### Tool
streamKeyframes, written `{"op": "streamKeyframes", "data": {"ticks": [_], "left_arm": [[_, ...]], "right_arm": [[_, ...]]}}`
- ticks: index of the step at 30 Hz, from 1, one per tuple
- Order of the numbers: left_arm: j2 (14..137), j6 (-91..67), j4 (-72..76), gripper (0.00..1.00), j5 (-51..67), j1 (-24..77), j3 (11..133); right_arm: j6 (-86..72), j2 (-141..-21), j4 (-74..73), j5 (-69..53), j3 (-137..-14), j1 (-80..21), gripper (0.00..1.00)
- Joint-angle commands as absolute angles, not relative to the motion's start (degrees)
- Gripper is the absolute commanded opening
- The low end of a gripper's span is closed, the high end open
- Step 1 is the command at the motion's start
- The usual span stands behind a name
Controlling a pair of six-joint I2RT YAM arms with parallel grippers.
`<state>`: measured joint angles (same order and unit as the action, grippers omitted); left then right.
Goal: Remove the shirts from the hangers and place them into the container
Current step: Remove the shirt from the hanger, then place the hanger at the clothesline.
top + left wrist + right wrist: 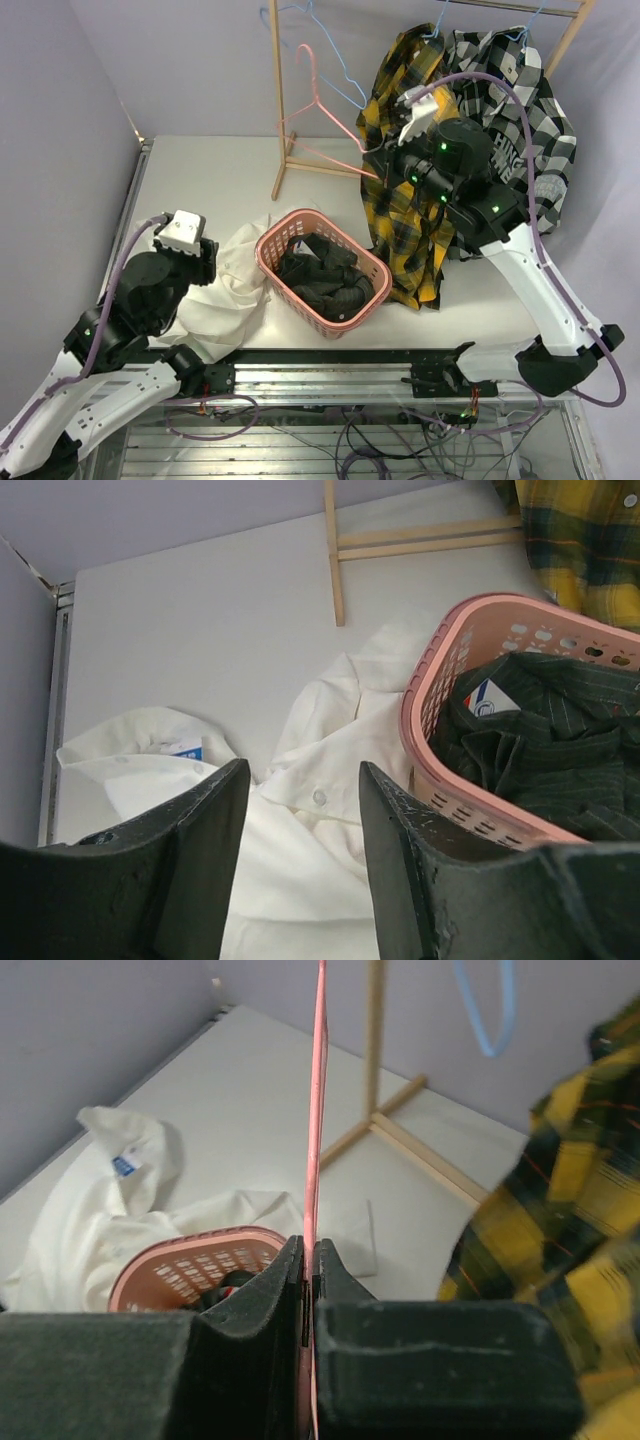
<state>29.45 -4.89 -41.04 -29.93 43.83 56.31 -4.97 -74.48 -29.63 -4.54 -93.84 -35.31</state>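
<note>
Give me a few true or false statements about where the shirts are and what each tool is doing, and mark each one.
The dark pinstriped shirt lies in the pink basket. True.
The white shirt is inside the basket. False: it lies on the table, beside the basket.
The right tool is shut on the pink hanger. True.
The left tool grips the white shirt. False: it is open above that shirt, holding nothing.
The yellow plaid shirt lies flat on the table. False: it hangs from the rack.
</note>
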Motion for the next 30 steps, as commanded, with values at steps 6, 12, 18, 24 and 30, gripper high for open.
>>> {"op": "streamKeyframes", "data": {"ticks": [6,12,18,24,30], "left_arm": [[34.0,-2.9,-24.9,0.58,-31.6,43.8,49.2],[36.8,-2.2,-22.1,0.57,-31.2,43.8,47.4],[35.6,-2.6,-21.9,0.56,-31.9,43.8,46.7],[33.9,-3.3,-22.1,0.56,-32.3,43.8,45.7],[34.2,-3.6,-22.0,0.56,-31.8,43.8,45.4]], "right_arm": [[-9.2,-65.6,-35.2,11.7,-94.6,-35.1,0.0],[-8.9,-62.4,-40.1,18.2,-95.9,-35.1,0.0],[-8.3,-60.6,-37.5,24.6,-92.9,-35.1,0.0],[-8.8,-62.3,-37.8,23.5,-93.5,-35.0,0.0],[-7.1,-60.8,-30.2,23.7,-90.1,-35.1,0.0]]}}
